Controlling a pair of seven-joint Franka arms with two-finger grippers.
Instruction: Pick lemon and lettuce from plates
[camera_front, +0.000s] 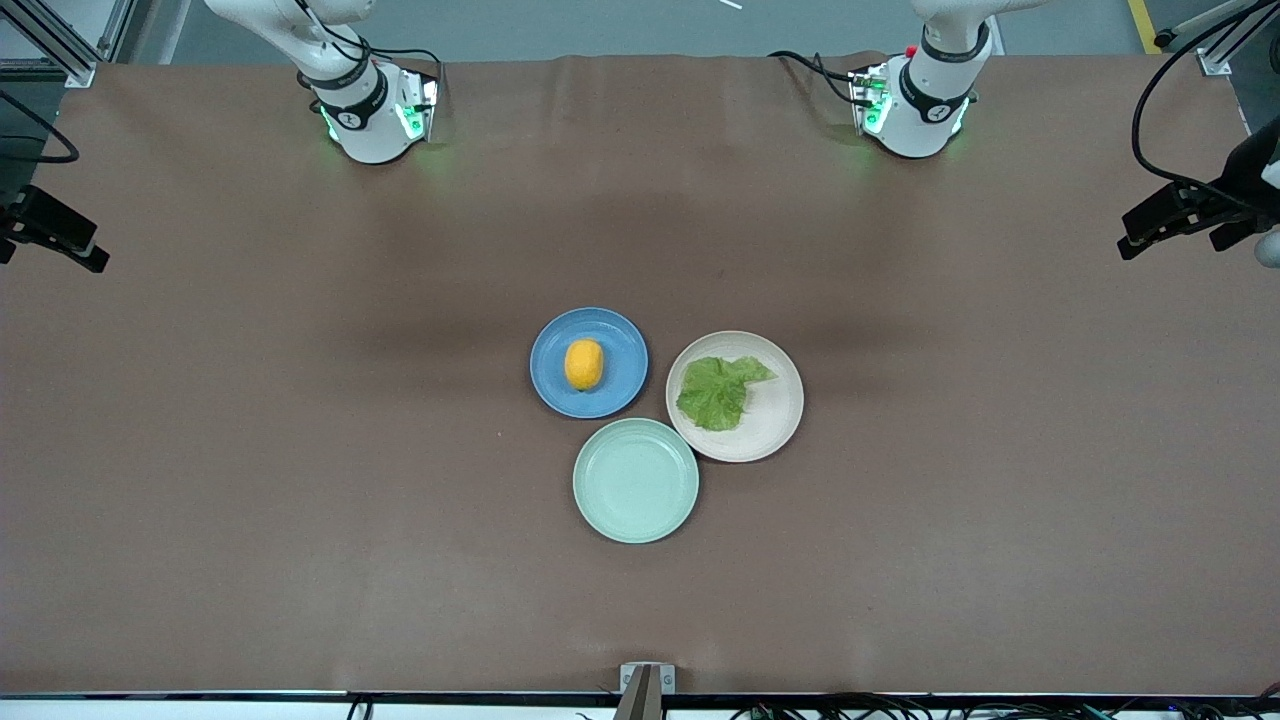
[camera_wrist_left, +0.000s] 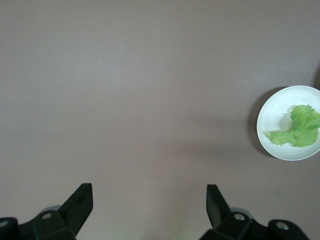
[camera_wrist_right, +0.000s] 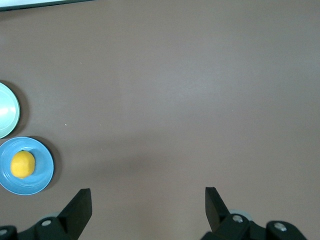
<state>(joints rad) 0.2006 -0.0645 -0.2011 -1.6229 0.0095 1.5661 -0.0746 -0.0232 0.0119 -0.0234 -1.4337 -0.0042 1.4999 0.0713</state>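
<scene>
The left gripper has its two black fingers spread wide apart with nothing between them; it hangs high over bare brown table toward the left arm's end, well apart from the plates. The right gripper is likewise released, its fingers parted and empty, and it hangs over bare table toward the right arm's end. Both grippers show at the side edges of the front view, where the lower parts of both arms appear at the top; both arms wait.

The lemon lies on its side in the middle of the blue plate; the right wrist view shows it there too. The lettuce lies flat on the beige-pink plate, covering the half toward the blue plate, and it appears the same way in the left wrist view. The two plates sit just beside each other near the middle of the table, the blue one toward the right arm's end.

A mint-green plate, with nothing on it, sits nearer to the front camera than both and just beside them, so the three form a tight cluster.
</scene>
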